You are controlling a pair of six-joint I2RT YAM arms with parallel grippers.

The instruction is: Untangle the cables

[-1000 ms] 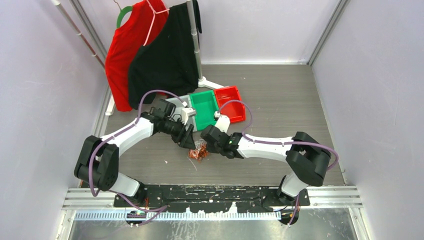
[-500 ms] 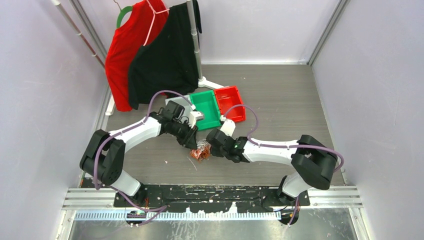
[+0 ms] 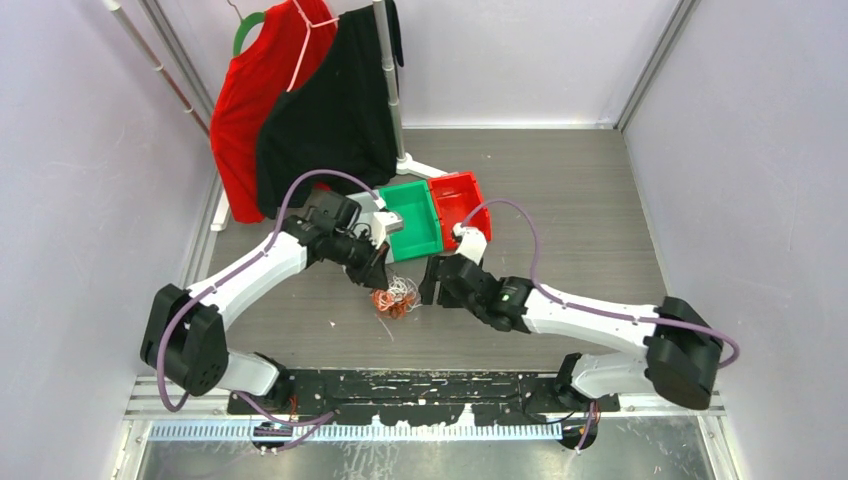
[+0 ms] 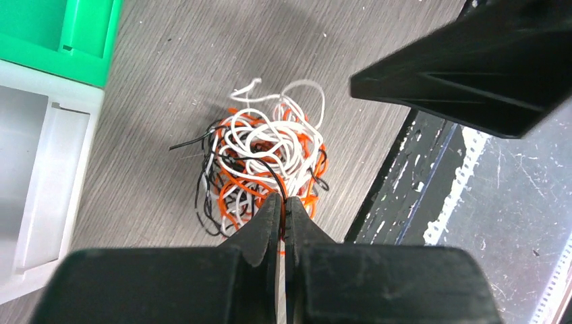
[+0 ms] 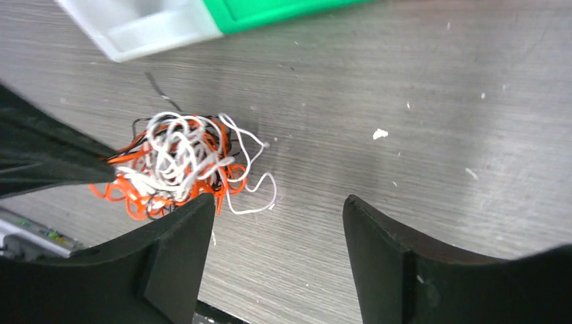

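- A robotics lab test cell. Plain pale lilac wall panels (image 3: 90,150) close it in at 9, 12 and 3 o'clock, joined by bare aluminium frame struts (image 3: 655,60).
- A white-and-black jointed left robot arm (image 3: 255,275) and its matching right robot arm (image 3: 590,315) are bolted to a black perforated metal plate (image 3: 420,388) at 6 o'clock, on a grey wood-grain tabletop (image 3: 570,200).
- A metal garment stand (image 3: 392,90) at 11 o'clock carries a red shirt (image 3: 240,120) and a black shirt (image 3: 330,130).
- A green open plastic bin (image 3: 412,215), a red open plastic bin (image 3: 460,205) and a white open plastic bin (image 4: 40,169) sit near the centre.

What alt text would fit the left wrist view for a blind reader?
The left pincer is closed on the near edge of a small tangle of orange, white and black cables on a grey table. A green bin and a white bin sit at the left.
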